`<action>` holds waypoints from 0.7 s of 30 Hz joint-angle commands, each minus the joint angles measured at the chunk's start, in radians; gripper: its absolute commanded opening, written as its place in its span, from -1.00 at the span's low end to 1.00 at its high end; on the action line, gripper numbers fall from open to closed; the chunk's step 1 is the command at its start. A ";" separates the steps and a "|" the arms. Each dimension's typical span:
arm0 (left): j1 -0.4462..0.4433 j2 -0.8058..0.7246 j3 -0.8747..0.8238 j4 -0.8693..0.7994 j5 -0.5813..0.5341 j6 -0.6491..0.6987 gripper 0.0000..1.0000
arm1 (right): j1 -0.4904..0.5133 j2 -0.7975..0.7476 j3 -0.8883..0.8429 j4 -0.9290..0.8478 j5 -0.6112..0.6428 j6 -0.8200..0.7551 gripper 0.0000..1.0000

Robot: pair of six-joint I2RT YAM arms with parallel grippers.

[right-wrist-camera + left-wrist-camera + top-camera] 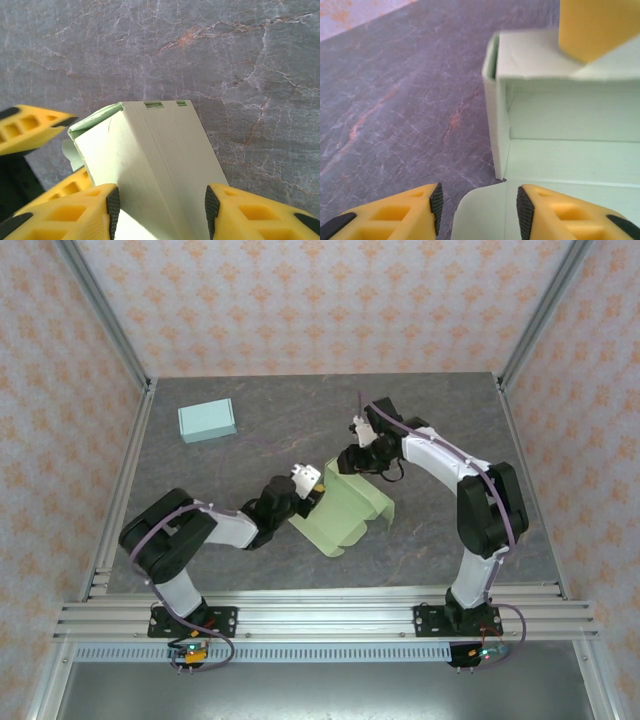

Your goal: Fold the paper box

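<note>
The pale green paper box (352, 512) lies half folded in the middle of the table, one side wall standing. My left gripper (312, 490) is at its left end, open. In the left wrist view its fingertips (479, 207) stand apart over a rounded flap (480, 215) that lies flat and touches neither pad. My right gripper (345, 462) is at the box's far wall, open. Its pads (159, 210) straddle the folded wall (150, 150), and one of its yellow fingers (592, 27) rests on that wall's top edge.
A light blue closed box (207, 420) sits at the far left of the grey stone-patterned table (440, 420). Aluminium frame rails (320, 615) run along the near edge and up both sides. The left gripper's fingers (30, 130) show beside the wall in the right wrist view.
</note>
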 commanded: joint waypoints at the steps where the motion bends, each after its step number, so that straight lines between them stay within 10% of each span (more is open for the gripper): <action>1: 0.056 -0.079 -0.017 -0.012 0.060 -0.072 -0.03 | 0.018 0.016 0.026 -0.041 -0.014 -0.085 -0.04; 21: 0.099 -0.021 -0.148 0.222 0.186 0.101 -0.12 | 0.095 0.076 0.067 -0.040 -0.190 -0.125 -0.17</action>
